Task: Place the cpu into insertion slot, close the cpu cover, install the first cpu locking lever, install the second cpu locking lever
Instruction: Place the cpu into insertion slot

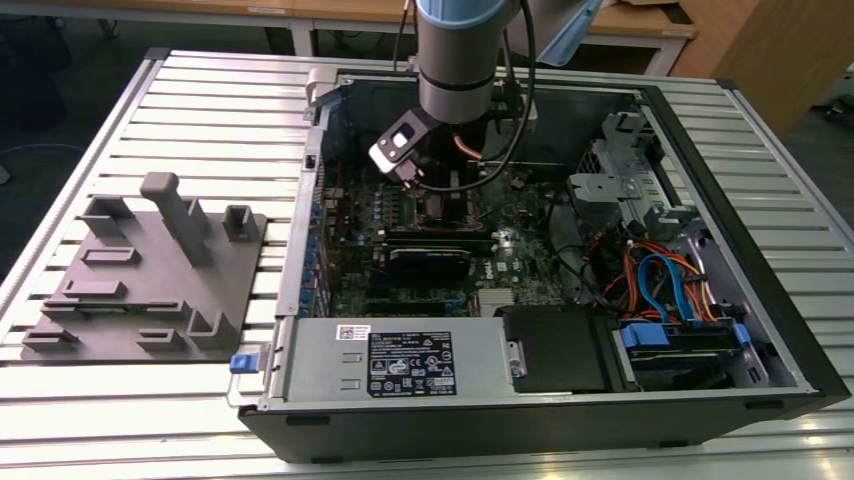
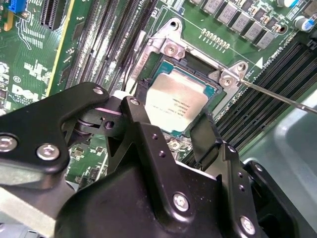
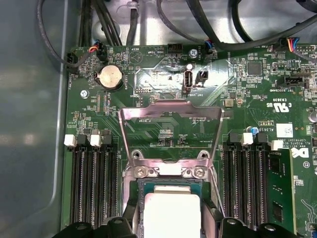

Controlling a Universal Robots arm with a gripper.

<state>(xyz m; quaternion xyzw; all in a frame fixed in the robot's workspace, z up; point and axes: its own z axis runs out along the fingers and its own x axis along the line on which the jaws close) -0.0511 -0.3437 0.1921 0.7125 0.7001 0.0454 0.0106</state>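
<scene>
Straddling the cpu (image 2: 174,101) seated in the insertion slot (image 2: 171,47), the fingers (image 2: 138,116) stand spread open just outside its opposite edges; beyond them the cpu cover (image 3: 171,110) stands raised.

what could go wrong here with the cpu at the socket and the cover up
The gripper sits right at the cpu in the insertion slot; any sideways drag could leave the chip crooked. The cpu cover stands open close by, and the thin lever juts out, so either might get snagged.
</scene>
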